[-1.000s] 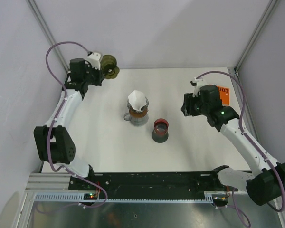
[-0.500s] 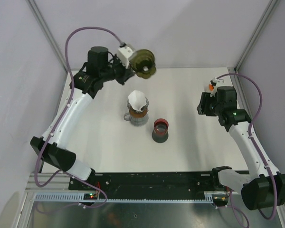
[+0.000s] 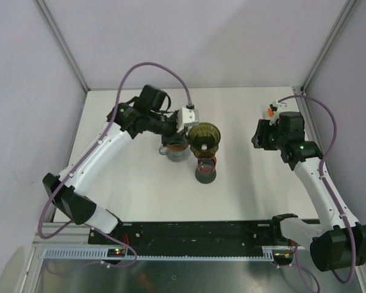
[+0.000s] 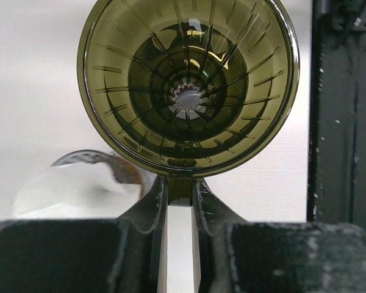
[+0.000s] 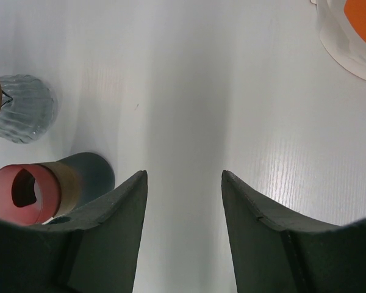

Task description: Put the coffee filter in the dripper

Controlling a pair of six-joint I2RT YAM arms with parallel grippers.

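the left fingers (image 4: 160, 194) pinch the tab of the olive dripper (image 4: 189, 85) and hold it in the air over the middle of the desk (image 3: 140, 183), close to the dark cup (image 3: 205, 171) and the glass jug (image 3: 175, 151). the filter cannot be made out. the right fingers (image 5: 134, 201) stand wide apart with nothing between them, over the desk's right side.

The left gripper (image 4: 178, 194), clamped on the olive dripper (image 3: 205, 137), swings from the far-left corner, well behind the glass carafe (image 3: 178, 154), to just right of the carafe, above the red-lined cup (image 3: 206, 171). From above, its wrist now hides the white filter (image 4: 67, 190) on the carafe. The right gripper (image 5: 184, 178) draws back, farther from the carafe.
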